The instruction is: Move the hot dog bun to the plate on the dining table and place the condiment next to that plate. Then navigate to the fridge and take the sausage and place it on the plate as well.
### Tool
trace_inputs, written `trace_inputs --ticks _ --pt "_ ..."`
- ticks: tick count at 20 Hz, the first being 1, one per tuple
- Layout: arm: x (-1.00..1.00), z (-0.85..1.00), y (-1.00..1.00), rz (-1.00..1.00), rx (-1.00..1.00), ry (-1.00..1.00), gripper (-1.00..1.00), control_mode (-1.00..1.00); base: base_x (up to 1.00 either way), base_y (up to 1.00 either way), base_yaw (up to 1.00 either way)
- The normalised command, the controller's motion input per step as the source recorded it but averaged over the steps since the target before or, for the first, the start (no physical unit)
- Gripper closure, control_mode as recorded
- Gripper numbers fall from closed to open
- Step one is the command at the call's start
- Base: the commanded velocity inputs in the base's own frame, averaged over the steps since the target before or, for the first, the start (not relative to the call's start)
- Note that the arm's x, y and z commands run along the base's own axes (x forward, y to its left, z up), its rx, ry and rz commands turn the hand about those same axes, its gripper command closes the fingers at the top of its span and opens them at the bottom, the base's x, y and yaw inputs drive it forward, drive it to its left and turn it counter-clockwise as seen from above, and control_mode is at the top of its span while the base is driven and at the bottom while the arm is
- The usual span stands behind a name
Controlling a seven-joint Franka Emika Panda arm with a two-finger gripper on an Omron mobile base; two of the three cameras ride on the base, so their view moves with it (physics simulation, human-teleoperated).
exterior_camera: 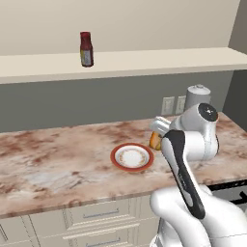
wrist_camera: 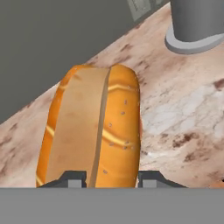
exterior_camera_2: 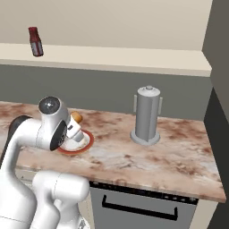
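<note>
One marbled brown-and-beige worktop (exterior_camera: 58, 164) is running across the scene, sitting on cream drawers with a dark oven front under its right end. Behind it a grey wall is rising to a long cream shelf (exterior_camera: 144, 61), and two pale wall sockets (exterior_camera: 168, 104) are showing on that wall.

The tool (wrist_camera: 109, 181) is closing narrowly on the hot dog bun (wrist_camera: 94, 127); in the hand view its two dark tips are sitting against either side of the bun's near end. The bun is hanging over the worktop at about 3 o'clock from the red-rimmed white plate (exterior_camera: 132, 157), just beside its rim. In the right base view the bun (exterior_camera_2: 76, 117) is peeking out past the wrist above that plate (exterior_camera_2: 87, 141).

The condiment bottle (exterior_camera: 86, 49) is standing upright on the shelf, at roughly 11 o'clock from the plate and well apart from it. Its pale label is too small to read.

A tall grey canister (exterior_camera_2: 147, 115) is standing on the worktop at 3 o'clock from the plate, with bare stone lying between them. Bare stone is also stretching out at the plate's 9 o'clock side towards the left edge. The front edge is running close to the plate's 6 o'clock side. A dark grey panel is closing off the worktop's right end.
</note>
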Motion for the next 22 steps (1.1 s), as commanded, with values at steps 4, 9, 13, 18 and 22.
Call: trace_inputs --ticks 4,9,13,18,22 --pt "-0.56 0.42 -0.1 0.0 0.0 -0.06 1.0 -1.0 0.0 0.0 0.0" --pt "-0.62 0.41 -0.02 0.0 0.0 -0.11 1.0 -1.0 0.0 0.0 0.0" --pt "-0.79 0.32 0.0 0.0 0.0 -0.15 1.0 -1.0 0.0 0.0 0.0" --pt "-0.31 0.06 0.01 -0.02 0.0 -0.05 1.0 1.0 0.0 0.05 0.0" --pt "0.0 0.0 0.0 0.0 0.0 0.0 1.0 1.0 -0.88 0.12 -0.19"
